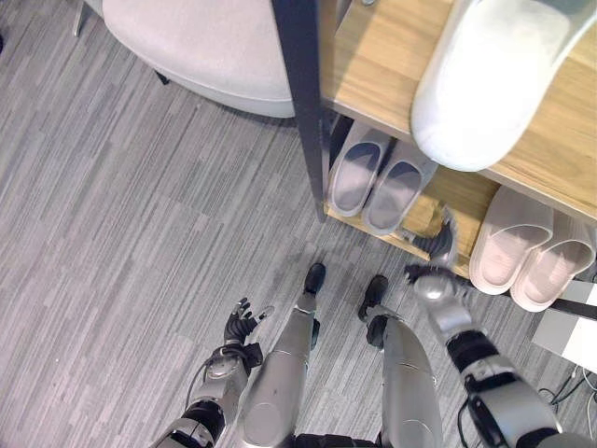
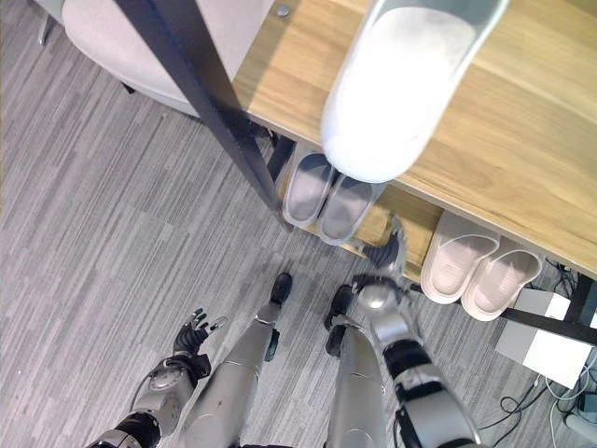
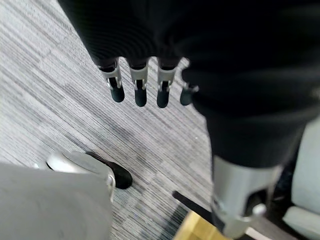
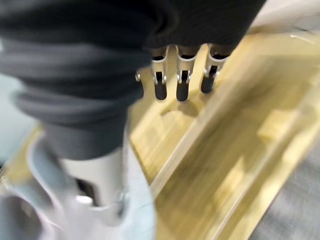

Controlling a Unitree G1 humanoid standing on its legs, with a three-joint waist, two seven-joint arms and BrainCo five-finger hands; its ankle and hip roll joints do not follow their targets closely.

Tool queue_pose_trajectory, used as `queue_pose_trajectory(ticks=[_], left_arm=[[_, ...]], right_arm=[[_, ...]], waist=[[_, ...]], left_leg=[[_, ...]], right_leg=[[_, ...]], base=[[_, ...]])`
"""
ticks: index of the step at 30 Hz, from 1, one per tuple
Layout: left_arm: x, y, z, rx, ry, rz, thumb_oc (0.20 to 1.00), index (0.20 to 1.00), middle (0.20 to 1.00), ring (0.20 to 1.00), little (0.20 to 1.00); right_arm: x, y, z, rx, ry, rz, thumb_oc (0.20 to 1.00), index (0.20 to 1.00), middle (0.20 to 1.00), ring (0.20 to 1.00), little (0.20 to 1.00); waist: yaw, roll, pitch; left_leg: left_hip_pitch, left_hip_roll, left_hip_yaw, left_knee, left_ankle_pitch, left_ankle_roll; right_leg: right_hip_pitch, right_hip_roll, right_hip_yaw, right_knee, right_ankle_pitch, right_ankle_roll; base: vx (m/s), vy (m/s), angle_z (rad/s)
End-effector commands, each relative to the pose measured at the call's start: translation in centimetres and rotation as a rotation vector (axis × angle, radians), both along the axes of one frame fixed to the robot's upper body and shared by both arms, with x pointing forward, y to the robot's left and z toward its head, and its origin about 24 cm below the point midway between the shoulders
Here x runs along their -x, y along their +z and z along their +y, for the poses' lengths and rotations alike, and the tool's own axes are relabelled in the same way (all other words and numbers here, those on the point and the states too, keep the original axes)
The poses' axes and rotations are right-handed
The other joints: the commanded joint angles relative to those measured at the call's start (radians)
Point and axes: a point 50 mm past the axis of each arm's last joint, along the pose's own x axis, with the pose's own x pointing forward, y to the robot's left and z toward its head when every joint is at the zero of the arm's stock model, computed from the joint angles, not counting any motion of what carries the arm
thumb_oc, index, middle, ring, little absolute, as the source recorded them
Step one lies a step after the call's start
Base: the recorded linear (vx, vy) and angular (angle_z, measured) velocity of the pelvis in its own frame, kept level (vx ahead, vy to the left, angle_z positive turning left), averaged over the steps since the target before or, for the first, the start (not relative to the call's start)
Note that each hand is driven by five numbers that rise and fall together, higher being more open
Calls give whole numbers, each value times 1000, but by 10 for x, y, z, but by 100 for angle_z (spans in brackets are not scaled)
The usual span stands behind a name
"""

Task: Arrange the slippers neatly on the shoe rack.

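The wooden shoe rack point(image 1: 373, 65) with a dark post point(image 1: 303, 103) stands at the upper right. A white slipper point(image 1: 494, 75) lies on its top shelf. On the low shelf point(image 4: 240, 150) sit a grey pair point(image 1: 378, 177) and a pale pink pair point(image 1: 527, 247), heels outward. My right hand point(image 1: 440, 247) reaches into the gap between the two pairs, its fingers point(image 4: 182, 82) straight over bare wood and holding nothing. My left hand point(image 1: 242, 325) hangs low over the floor to the left of the rack, with its fingers point(image 3: 140, 87) relaxed and empty.
A pale grey upholstered seat point(image 1: 205, 42) stands at the back left, close to the rack's post. A white box point(image 1: 569, 336) lies on the floor at the far right, below the pink pair. Grey striped carpet point(image 1: 112, 233) spreads out to the left.
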Motion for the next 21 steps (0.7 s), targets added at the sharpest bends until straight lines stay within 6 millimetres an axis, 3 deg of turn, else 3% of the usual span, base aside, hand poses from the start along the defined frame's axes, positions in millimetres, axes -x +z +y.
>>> queue_pose_trajectory(ticks=[1,3,4,5,8,10,11,12,13,14,16,17,21], left_arm=[[-3,1,7,-1,47,-7,1000,1000,1000,1000,1000],[-23,12,5,-11,60,-37,1000,1000,1000,1000,1000],[-24,13,5,-12,58,-41,1000,1000,1000,1000,1000],[-30,18,4,-18,57,-56,1000,1000,1000,1000,1000],[-43,25,1,-36,53,-72,1000,1000,1000,1000,1000],[-50,29,2,-46,51,-76,1000,1000,1000,1000,1000],[-51,30,2,-46,51,-78,1000,1000,1000,1000,1000],[-54,33,4,-49,48,-91,1000,1000,1000,1000,1000],[-53,33,4,-49,49,-90,1000,1000,1000,1000,1000],[-49,31,6,-54,33,-91,1000,1000,1000,1000,1000],[-39,25,9,-55,17,-80,1000,1000,1000,1000,1000],[-34,22,11,-57,3,-78,1000,1000,1000,1000,1000],[-21,14,13,-47,-28,-59,1000,1000,1000,1000,1000]], right_arm=[[-4,6,-5,-152,35,-50,1000,1000,1000,1000,1000],[-7,-3,9,-208,88,0,1000,1000,1000,1000,1000],[-8,-2,8,-209,87,-4,1000,1000,1000,1000,1000],[-10,-2,15,-263,102,-5,1000,1000,1000,1000,1000],[-21,6,22,-334,122,-15,1000,1000,1000,1000,1000],[-38,27,24,-394,117,-63,1000,1000,1000,1000,1000],[-39,28,23,-395,117,-65,1000,1000,1000,1000,1000],[-51,47,18,-417,92,-106,1000,1000,1000,1000,1000],[-51,47,18,-416,93,-105,1000,1000,1000,1000,1000],[-63,71,11,-425,70,-156,1000,1000,1000,1000,1000],[-73,95,1,-394,54,-200,1000,1000,1000,1000,1000],[-78,111,-5,-401,42,-237,1000,1000,1000,1000,1000],[-82,131,-14,-339,42,-273,1000,1000,1000,1000,1000]], waist=[[27,3,-22],[31,-1,-18],[31,2,-14],[33,0,-14],[38,4,-3],[48,15,3],[49,15,5],[62,26,8],[61,23,5],[83,38,11],[103,43,10],[116,52,17],[137,60,17]], left_leg=[[-33,14,2,55,-62,-20],[-22,18,1,58,-89,-25],[-35,14,2,53,-58,-23],[-24,17,1,60,-90,-25],[-31,14,1,71,-92,-25],[-38,12,0,74,-91,-29],[-39,12,0,74,-91,-29],[-58,8,-1,68,-58,-27],[-46,11,-3,71,-87,-29],[-64,7,-3,69,-56,-27],[-62,9,-7,72,-84,-29],[-82,4,-7,71,-54,-28],[-87,5,-14,82,-83,-31]], right_leg=[[88,-29,14,-70,-39,60],[93,-24,21,-62,-66,65],[83,-28,12,-71,-37,59],[90,-24,21,-61,-66,65],[84,-24,24,-56,-68,63],[77,-27,23,-51,-69,63],[77,-27,23,-51,-69,63],[61,-31,14,-59,-40,57],[70,-27,23,-53,-67,63],[53,-32,15,-53,-42,57],[53,-30,21,-45,-69,65],[40,-35,10,-48,-44,59],[32,-35,17,-30,-78,66]], base=[[61,-50,-2],[30,-28,0],[0,0,0],[0,0,0],[20,-13,-2],[-9,7,-7],[-91,37,-4],[0,0,0],[-88,41,6],[-4,4,6],[-14,-6,5],[-13,-11,9],[51,-20,12]])
